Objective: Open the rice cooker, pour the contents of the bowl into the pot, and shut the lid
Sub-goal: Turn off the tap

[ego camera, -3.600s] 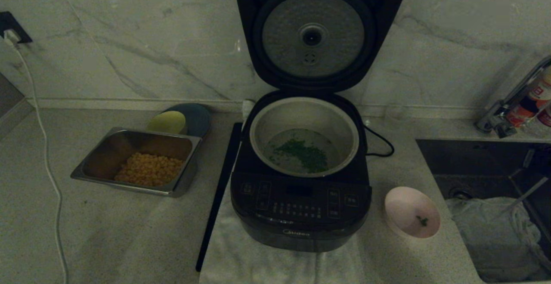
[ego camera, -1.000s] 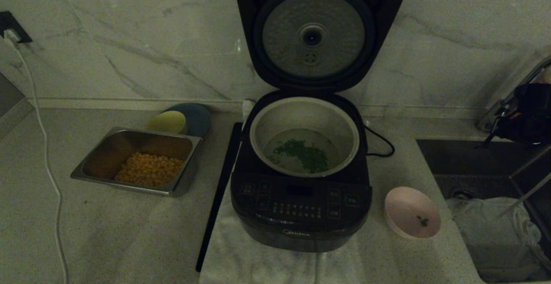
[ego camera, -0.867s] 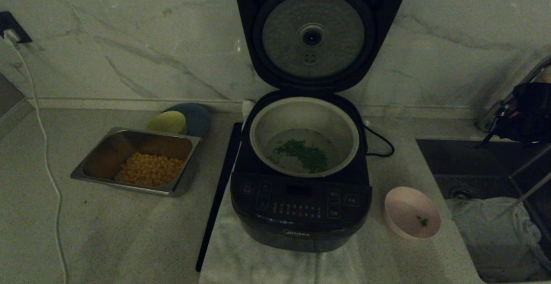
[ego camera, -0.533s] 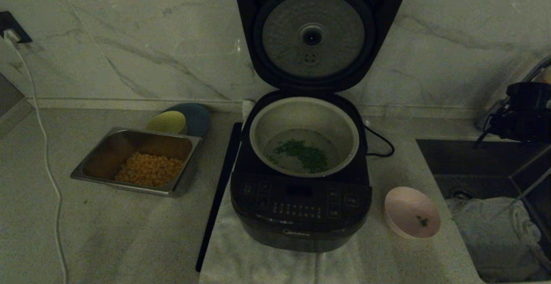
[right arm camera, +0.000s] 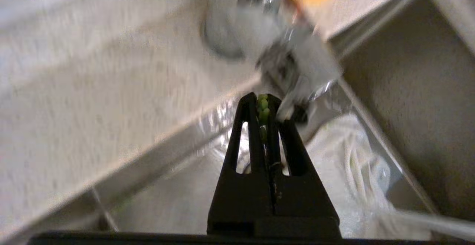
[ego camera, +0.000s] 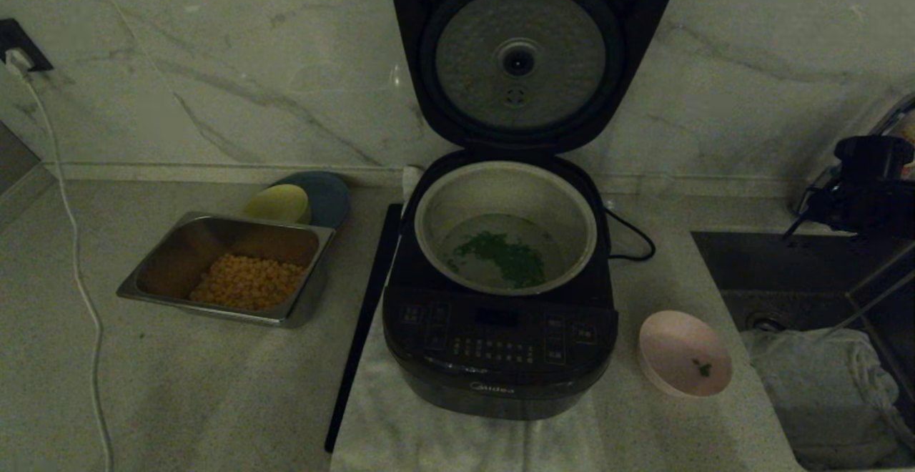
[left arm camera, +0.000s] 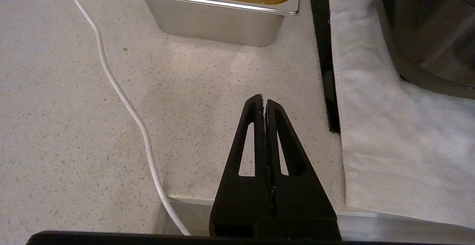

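Observation:
The black rice cooker [ego camera: 500, 357] stands open in the middle of the counter, its lid [ego camera: 529, 57] upright with the silver inner plate facing me. Chopped green herbs [ego camera: 504, 256] lie on the bottom of the grey pot [ego camera: 587, 207]. To the cooker's right sits the pale pink bowl [ego camera: 679, 354], holding only a green fleck [ego camera: 702, 368]. My right arm [ego camera: 868, 186] hangs at the far right by the faucet; the right gripper [right arm camera: 262, 100] is shut, with green bits stuck between its tips. The left gripper [left arm camera: 262, 98] is shut and empty over the counter's front edge.
A steel tray [ego camera: 307, 307] of yellow kernels and a yellow-green bowl [ego camera: 277, 202] stand left of the cooker. A white cable [ego camera: 78, 264] runs down the left counter. The sink [ego camera: 786, 264] with a crumpled cloth [ego camera: 815, 386] lies right. A white towel [ego camera: 429, 429] is under the cooker.
My right arm has come into view at the far right edge and crept slightly up and inward. The cooker, pot, herbs and bowl have not moved.

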`<state>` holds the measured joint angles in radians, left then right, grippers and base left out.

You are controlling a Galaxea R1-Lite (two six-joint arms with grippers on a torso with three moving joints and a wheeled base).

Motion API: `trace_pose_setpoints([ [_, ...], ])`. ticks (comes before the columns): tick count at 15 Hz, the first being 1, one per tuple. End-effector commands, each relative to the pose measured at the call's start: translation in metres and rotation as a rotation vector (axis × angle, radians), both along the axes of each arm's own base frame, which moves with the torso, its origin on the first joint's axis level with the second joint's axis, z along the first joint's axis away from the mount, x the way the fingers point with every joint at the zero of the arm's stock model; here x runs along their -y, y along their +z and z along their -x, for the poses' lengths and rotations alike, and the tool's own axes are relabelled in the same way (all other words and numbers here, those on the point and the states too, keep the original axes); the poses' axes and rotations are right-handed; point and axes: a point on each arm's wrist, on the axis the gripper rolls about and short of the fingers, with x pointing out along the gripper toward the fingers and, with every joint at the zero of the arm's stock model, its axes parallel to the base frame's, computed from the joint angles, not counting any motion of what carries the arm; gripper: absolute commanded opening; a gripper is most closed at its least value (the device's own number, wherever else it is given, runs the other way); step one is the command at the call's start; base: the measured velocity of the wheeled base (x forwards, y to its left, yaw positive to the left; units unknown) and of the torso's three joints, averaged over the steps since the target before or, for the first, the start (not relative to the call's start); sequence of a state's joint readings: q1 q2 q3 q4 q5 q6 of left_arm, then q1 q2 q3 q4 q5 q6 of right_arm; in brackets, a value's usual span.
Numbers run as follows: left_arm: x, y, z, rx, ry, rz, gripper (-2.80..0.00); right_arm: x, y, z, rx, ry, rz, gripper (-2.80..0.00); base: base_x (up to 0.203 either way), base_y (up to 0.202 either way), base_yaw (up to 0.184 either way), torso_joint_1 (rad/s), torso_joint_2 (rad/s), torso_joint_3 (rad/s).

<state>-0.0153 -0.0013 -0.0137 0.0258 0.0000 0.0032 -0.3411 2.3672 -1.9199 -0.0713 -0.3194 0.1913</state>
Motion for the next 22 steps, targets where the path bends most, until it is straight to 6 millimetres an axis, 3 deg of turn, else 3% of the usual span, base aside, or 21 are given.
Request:
trace_pose_setpoints([
  [1,0.0,0.0,0.0,0.0,0.0,0.0,-2.8,-0.005,0.002,0.005,-0.022,0.003,-0.016,-2.8,0.0,0.0,0.0,0.0,0.0,0.0],
  [4,0.0,0.0,0.0,0.0,0.0,0.0,-2.8,-0.008,0.01,0.014,-0.023,0.001,-0.019,-2.8,0.0,0.0,0.0,0.0,0.0,0.0],
  [9,0.0,0.0,0.0,0.0,0.0,0.0,-2.8,-0.002,0.012,0.01,0.002,-0.092,0.025,-2.8,0.0,0.0,0.0,0.0,0.0,0.0],
  [20,0.0,0.0,0.0,0.0,0.0,0.0,-2.8,0.001,0.011,0.0,0.065,-0.097,0.049,-2.8,0.0,0.0,0.0,0.0,0.0,0.0],
  [22,0.0,0.0,0.0,0.0,-0.001,0.0,-2.8,-0.005,0.019,0.009,0.061,-0.092,0.044,-2.8,0.0,0.0,0.0,0.0,0.0,0.0],
])
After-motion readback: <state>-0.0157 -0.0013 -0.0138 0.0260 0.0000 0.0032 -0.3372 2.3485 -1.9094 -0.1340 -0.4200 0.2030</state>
